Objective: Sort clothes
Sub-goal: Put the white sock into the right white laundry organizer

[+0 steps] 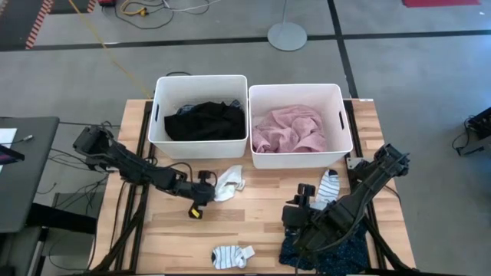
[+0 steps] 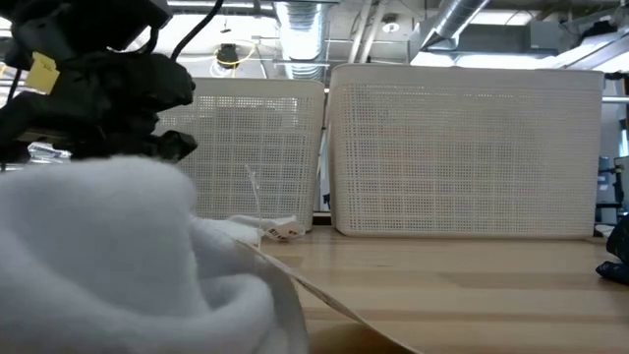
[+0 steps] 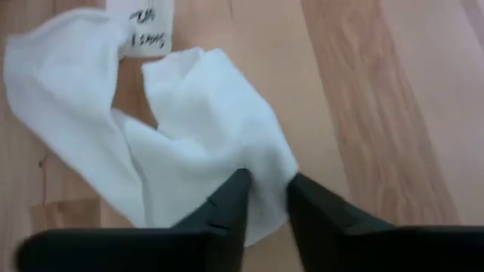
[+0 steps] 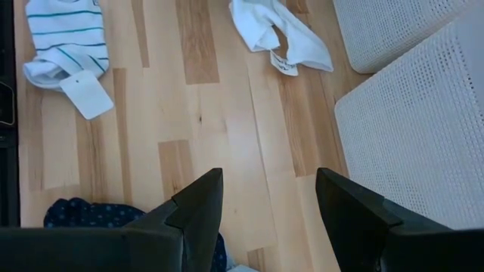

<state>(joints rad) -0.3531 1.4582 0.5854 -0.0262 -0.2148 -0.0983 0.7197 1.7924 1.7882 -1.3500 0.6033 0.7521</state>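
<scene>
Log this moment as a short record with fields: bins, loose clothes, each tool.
left bin: holds black top
right bin: holds pink top
white garment: on the table, pinched at its edge by left tool
striped socks: one at front edge, one by right bin
navy dotted piece: under right arm
right tool: open, over bare table

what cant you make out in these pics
- Printed tag on the white cloth garment, left wrist view: cut off by the edge, blurred.
- Contents of both white plastic bins, low view: hidden by their walls.
- Navy dotted fabric piece, high view: largely covered by the right arm.
- Left gripper: whether its grip is firm.
</scene>
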